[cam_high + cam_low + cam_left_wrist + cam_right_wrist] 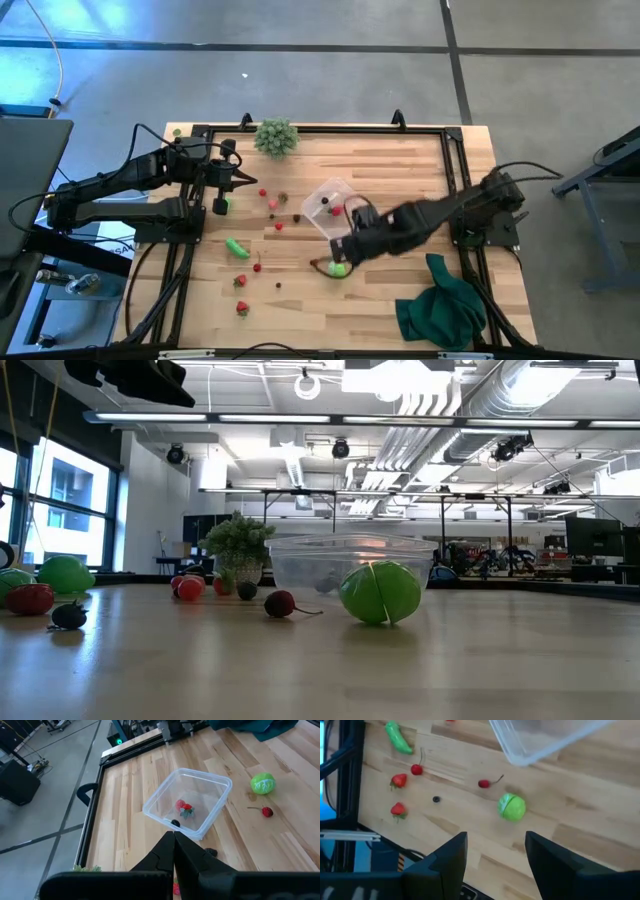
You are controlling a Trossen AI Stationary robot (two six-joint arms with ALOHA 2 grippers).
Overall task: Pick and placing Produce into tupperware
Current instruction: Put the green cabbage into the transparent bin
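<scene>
The small clear plastic squarish container (328,206) is sitting near the middle of the light wooden table (400,180), holding a red strawberry-shaped piece (186,809) and a small dark berry (175,823).

The right gripper (352,248) is hovering over the table just off the container's 5 o'clock corner, its two dark fingers (449,857) spread apart with nothing between them. The bright green round toy fruit (339,269) is lying on the wood at about 7 o'clock of this gripper, just beside it and not touching the fingers in the right wrist view. A small red cherry with a stem (484,783) is lying beside that green fruit.

The left gripper (240,179) is waiting at 9 o'clock of the container, well apart from it, with its fingers pressed together and empty.

More produce is lying at 7 to 8 o'clock of the container: a bright green oblong piece (237,247), two red strawberries (241,282) and a tiny dark berry (436,799). A crumpled dark green cloth (440,305) is lying at the table's 5 o'clock corner.
</scene>
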